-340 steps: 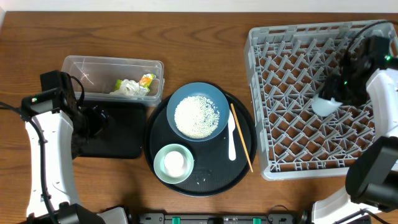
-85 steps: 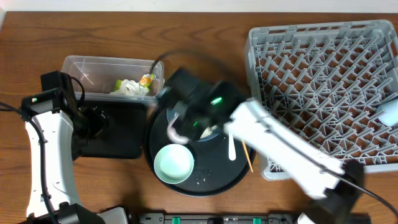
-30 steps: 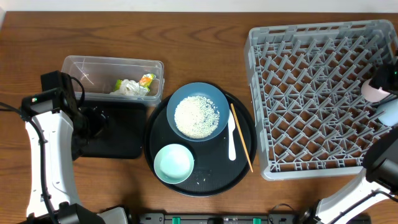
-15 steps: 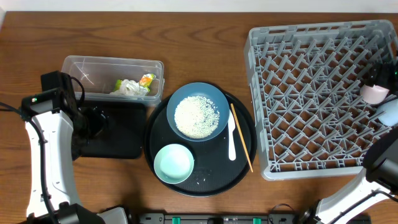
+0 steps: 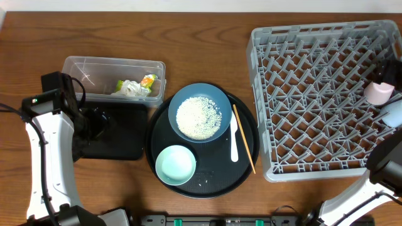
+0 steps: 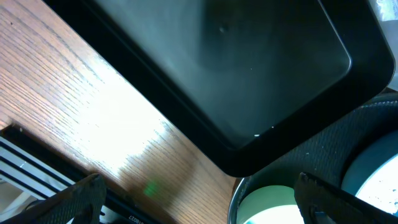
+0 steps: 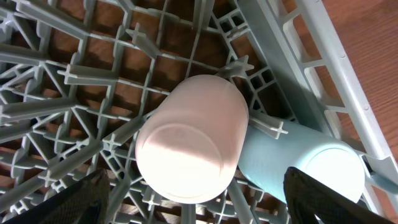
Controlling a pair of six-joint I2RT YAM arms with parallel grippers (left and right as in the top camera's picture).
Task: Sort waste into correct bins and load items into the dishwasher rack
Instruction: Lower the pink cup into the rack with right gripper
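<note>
The light-grey dishwasher rack (image 5: pixel 314 94) fills the right side. A small pale pink cup (image 7: pixel 189 146) lies on its pegs by the right wall, beside a pale blue cup (image 7: pixel 305 163). My right gripper (image 7: pixel 205 208) hovers over the pink cup, open, its fingers (image 7: pixel 84 200) standing clear of it. The dark blue plate (image 5: pixel 200 94) holds the heap of rice (image 5: pixel 198 117). The pale green bowl (image 5: pixel 175 165), white spoon (image 5: pixel 235 139) and chopsticks (image 5: pixel 245 147) lie around it. My left gripper (image 6: pixel 205 199) is open and empty over the shallow black tray (image 6: pixel 249 74).
The plate, bowl, spoon and chopsticks rest on a round black tray (image 5: pixel 160 135). The clear tub (image 5: pixel 81 66) at the back left holds a crumpled tissue (image 5: pixel 129 88) and a yellow-green wrapper (image 5: pixel 148 80). Both bins sit left of the round tray.
My right gripper has opened and let go of the pink cup, which now rests on the rack pegs next to the blue cup. The left arm has not moved.
</note>
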